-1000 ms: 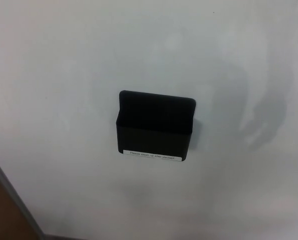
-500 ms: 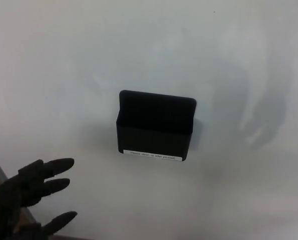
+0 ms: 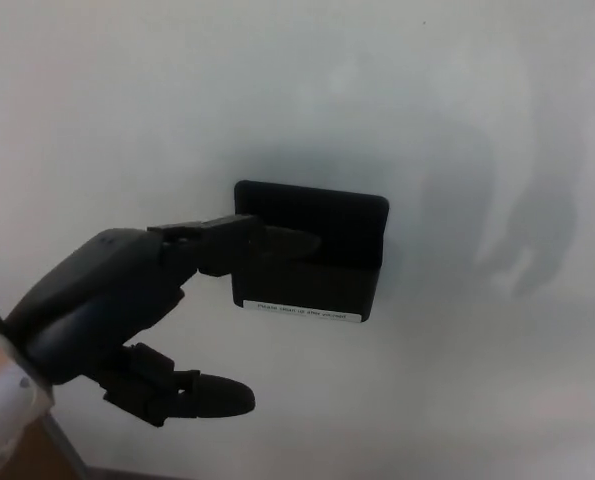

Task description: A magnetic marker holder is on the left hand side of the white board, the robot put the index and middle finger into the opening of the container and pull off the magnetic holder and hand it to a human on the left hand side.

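A black magnetic marker holder sticks to the whiteboard, with a white label strip along its lower front edge. My left hand has come in from the lower left and is open. Its two upper fingers stretch about halfway across the holder's upper front, at its opening. Whether their tips are inside the opening is hard to tell. The thumb hangs apart below, clear of the holder. Nothing is held. My right hand is out of view.
The whiteboard fills almost the whole view, with faint grey smudges at the right. Its grey frame edge and a strip of brown surface show at the bottom left corner.
My left hand entered from the lower left, then rose and moved right until its two fingers reached the holder's opening. The holder has stayed in place on the board.
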Robot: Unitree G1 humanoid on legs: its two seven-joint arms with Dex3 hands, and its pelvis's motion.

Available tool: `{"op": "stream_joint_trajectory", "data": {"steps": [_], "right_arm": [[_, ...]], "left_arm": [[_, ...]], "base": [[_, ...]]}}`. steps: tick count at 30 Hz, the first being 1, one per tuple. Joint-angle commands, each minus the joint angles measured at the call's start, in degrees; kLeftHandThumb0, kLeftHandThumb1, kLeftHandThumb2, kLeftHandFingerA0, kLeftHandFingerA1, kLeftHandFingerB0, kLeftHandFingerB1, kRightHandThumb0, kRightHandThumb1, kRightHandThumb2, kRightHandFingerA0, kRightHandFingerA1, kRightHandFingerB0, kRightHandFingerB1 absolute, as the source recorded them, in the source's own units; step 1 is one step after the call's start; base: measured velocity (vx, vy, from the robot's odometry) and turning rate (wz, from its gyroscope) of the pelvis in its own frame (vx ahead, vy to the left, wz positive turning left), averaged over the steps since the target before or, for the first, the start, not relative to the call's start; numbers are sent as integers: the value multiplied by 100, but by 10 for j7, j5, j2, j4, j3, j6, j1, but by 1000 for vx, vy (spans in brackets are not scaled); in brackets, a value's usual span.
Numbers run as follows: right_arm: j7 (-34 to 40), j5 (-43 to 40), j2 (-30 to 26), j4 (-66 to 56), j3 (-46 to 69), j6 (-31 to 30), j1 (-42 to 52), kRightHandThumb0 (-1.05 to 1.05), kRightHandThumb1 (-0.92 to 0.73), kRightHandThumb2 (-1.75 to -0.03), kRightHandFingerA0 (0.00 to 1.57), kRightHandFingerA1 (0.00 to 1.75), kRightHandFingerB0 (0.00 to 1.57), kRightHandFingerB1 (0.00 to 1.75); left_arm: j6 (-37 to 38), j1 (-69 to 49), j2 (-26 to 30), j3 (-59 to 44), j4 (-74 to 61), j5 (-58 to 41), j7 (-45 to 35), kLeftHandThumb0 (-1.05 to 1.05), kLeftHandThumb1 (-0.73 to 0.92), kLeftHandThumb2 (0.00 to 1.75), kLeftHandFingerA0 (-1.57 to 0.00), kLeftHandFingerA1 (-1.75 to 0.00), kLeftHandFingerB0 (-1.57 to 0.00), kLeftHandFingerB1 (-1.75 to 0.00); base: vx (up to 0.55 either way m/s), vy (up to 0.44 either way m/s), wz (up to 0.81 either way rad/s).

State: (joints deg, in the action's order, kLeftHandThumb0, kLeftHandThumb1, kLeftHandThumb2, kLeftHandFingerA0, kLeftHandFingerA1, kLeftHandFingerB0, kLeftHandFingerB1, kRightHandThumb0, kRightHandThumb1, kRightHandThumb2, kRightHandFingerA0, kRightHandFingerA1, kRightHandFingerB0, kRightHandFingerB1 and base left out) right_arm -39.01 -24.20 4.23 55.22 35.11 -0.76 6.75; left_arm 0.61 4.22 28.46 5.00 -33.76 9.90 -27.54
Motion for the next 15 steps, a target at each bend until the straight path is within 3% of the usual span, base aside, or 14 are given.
{"op": "stream_joint_trajectory", "data": {"steps": [1,15], "right_arm": [[-30,-32,-13,18,5,17,-5,-56,-73,-63,62,51,50,39],[-40,-42,-16,22,-7,19,1,-57,-73,-62,59,51,46,38]], "left_arm": [[-98,72,27,53,3,50,-55,-64,42,55,-34,-38,-29,-30],[-121,169,20,108,118,98,-54,-62,45,55,-29,-35,-27,-30]], "base": [[0,0,0],[0,0,0]]}}
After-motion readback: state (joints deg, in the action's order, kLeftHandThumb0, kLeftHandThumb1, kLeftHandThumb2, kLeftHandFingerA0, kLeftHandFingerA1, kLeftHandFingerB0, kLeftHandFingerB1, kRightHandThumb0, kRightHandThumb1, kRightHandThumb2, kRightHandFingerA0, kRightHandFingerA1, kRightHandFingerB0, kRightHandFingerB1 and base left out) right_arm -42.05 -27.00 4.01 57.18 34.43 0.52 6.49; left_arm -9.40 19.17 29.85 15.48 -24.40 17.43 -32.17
